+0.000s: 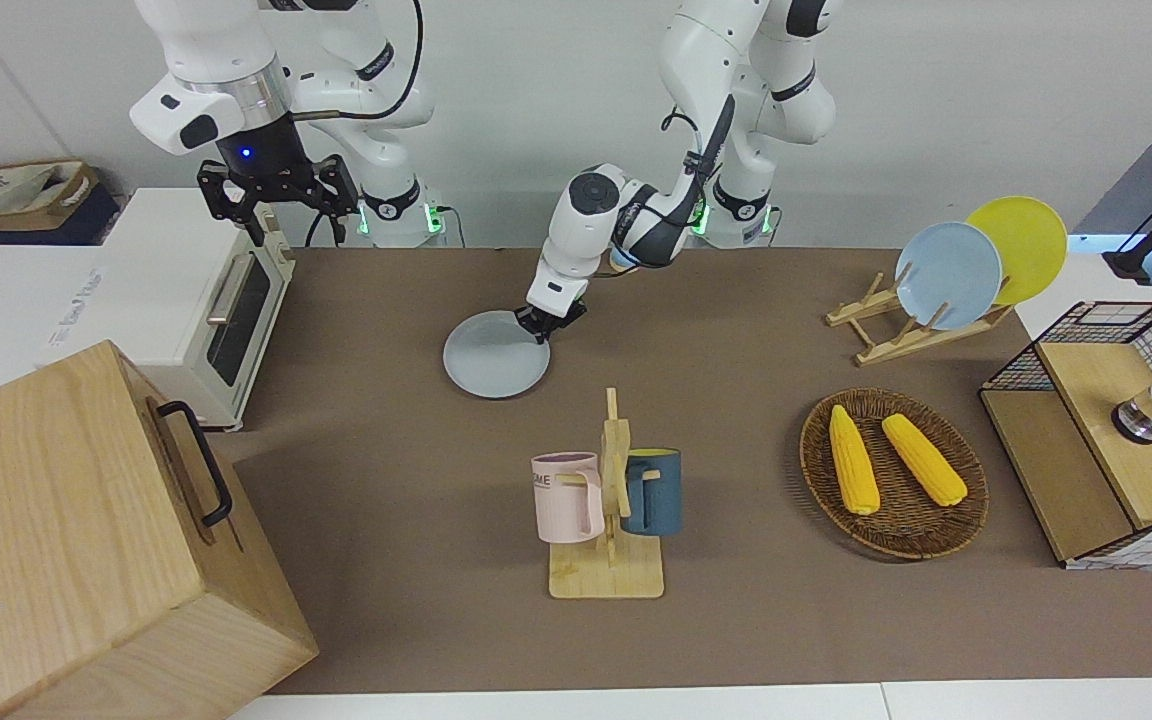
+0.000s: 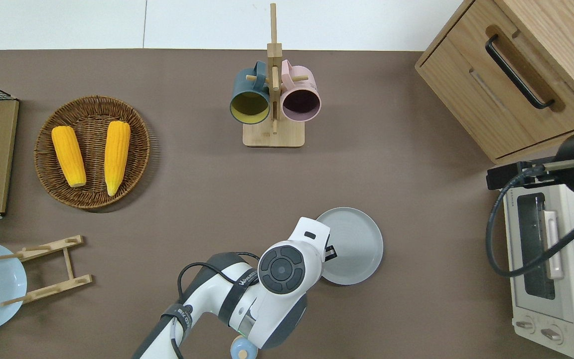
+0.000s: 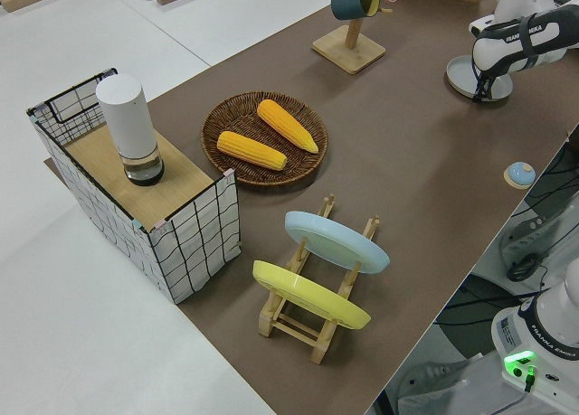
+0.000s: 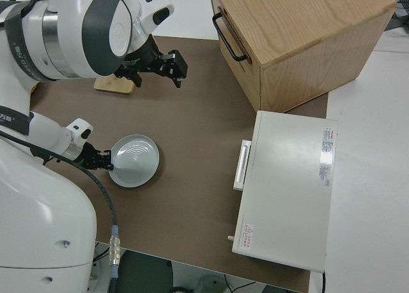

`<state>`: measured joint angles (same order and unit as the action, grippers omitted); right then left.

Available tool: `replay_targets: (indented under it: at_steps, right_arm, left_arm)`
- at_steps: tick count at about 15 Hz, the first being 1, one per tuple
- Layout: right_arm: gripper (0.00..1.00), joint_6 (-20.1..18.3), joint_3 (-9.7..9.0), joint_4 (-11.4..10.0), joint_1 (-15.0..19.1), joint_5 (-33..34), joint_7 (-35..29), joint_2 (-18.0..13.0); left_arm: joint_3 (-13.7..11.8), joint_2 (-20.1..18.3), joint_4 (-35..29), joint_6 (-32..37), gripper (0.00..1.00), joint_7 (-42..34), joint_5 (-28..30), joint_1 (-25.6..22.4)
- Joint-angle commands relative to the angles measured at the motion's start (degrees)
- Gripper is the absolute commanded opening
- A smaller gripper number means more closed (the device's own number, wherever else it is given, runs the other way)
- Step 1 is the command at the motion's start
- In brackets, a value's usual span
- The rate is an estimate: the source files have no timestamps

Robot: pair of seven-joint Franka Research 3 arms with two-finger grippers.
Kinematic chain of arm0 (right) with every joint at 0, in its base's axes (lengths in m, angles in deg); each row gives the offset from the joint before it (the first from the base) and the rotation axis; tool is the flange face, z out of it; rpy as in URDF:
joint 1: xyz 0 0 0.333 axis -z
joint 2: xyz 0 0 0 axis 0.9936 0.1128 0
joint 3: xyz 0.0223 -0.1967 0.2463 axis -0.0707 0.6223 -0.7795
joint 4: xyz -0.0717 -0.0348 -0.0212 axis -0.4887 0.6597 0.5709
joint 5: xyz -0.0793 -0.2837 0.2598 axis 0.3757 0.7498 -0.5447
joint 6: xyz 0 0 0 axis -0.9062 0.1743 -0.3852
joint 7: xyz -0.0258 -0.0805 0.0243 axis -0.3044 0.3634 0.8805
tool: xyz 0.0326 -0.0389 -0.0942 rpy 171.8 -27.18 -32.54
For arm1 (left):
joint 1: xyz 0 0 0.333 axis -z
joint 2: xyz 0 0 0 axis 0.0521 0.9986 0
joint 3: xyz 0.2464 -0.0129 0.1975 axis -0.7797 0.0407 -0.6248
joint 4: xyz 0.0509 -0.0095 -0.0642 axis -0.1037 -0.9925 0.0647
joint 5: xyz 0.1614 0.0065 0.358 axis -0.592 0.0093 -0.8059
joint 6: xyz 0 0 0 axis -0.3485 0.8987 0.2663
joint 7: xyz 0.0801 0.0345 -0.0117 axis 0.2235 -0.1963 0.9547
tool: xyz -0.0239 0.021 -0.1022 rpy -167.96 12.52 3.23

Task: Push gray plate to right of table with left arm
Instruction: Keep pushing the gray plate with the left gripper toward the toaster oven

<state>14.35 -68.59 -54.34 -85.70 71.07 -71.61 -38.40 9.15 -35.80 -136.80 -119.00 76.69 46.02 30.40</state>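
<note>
The gray plate lies flat on the brown table, near its middle and toward the robots' side. It also shows in the overhead view, the left side view and the right side view. My left gripper is down at table height, against the plate's rim on the side toward the left arm's end of the table. My right arm is parked, its gripper open and empty.
A white toaster oven and a wooden drawer box stand at the right arm's end. A mug stand sits farther from the robots than the plate. A corn basket, a plate rack and a wire crate stand at the left arm's end.
</note>
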Motion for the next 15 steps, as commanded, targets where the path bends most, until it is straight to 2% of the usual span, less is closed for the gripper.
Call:
replay_targets:
  at_steps: [1, 2, 3, 4, 8, 15]
  right_arm:
    - [0.983, -0.78, 0.06, 0.3, 0.16, -1.26, 0.06, -0.2]
    - [0.983, -0.7, 0.06, 0.3, 0.16, -1.26, 0.06, -0.2]
    - [0.983, -0.69, 0.06, 0.3, 0.16, -1.26, 0.06, -0.2]
    - [0.983, -0.69, 0.06, 0.3, 0.16, -1.26, 0.06, -0.2]
    - [0.983, -0.78, 0.06, 0.3, 0.16, -1.26, 0.06, -0.2]
    - [0.983, -0.7, 0.06, 0.3, 0.16, -1.26, 0.06, -0.2]
  left_arm:
    - [-0.72, 1.78, 1.3, -0.65, 0.06, 1.84, -0.35, 1.24]
    - [-0.63, 1.78, 1.3, -0.65, 0.32, 2.02, -0.96, 1.24]
    - [-0.63, 1.78, 1.3, -0.65, 0.72, 2.11, -1.49, 1.24]
    - [-0.72, 1.78, 1.3, -0.56, 1.0, 2.29, -1.58, 1.24]
    - [-0.72, 0.73, 1.3, 0.32, 1.0, 3.34, -2.81, 1.15]
    - [-1.59, -1.99, 2.8, 7.08, 1.0, 3.17, -5.97, 0.45]
